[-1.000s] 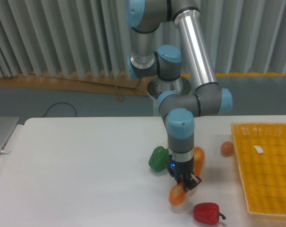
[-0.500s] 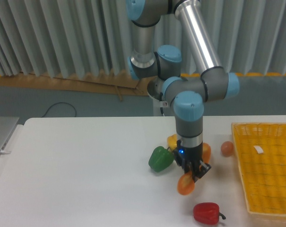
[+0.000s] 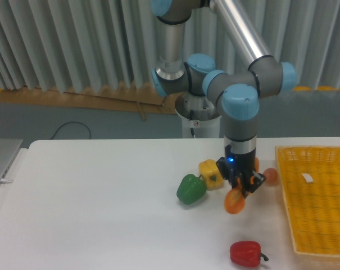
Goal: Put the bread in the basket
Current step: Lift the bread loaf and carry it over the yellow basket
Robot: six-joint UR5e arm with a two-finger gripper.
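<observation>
Bread point(image 3: 235, 201): pinched in gripper point(image 3: 242, 188) fingers, lifted off counter point(image 3: 91, 202); carry to basket point(image 3: 318, 197) and release remain.

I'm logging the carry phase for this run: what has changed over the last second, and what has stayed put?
The gripper, shut on the bread, has carried it up and to the right, toward the basket. That move uncovered the yellow pepper behind the arm. The green pepper, red pepper, basket and small orange-pink ball have not moved.
</observation>
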